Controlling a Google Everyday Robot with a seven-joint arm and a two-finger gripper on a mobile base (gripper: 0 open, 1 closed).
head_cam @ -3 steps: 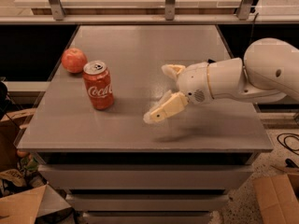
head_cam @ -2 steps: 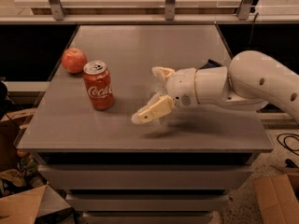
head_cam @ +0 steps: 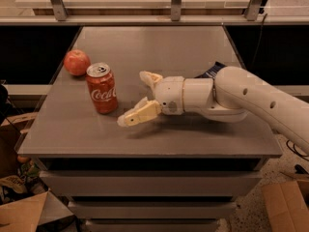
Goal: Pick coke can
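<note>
The coke can (head_cam: 102, 88), red with white script and a silver top, stands upright on the grey table (head_cam: 203, 134), left of centre. My gripper (head_cam: 131, 97) reaches in from the right on a white arm and sits just right of the can, a small gap away. Its two cream fingers are spread wide open and empty, one finger (head_cam: 150, 78) toward the back and one finger (head_cam: 138, 115) toward the front. Nothing is held.
A red apple (head_cam: 77, 62) sits just behind and left of the can near the table's left edge. A dark blue packet (head_cam: 211, 70) peeks out behind the arm. Cardboard boxes (head_cam: 285, 204) lie on the floor at both sides.
My gripper has moved left across the table toward the can, staying open. The can and apple have not moved.
</note>
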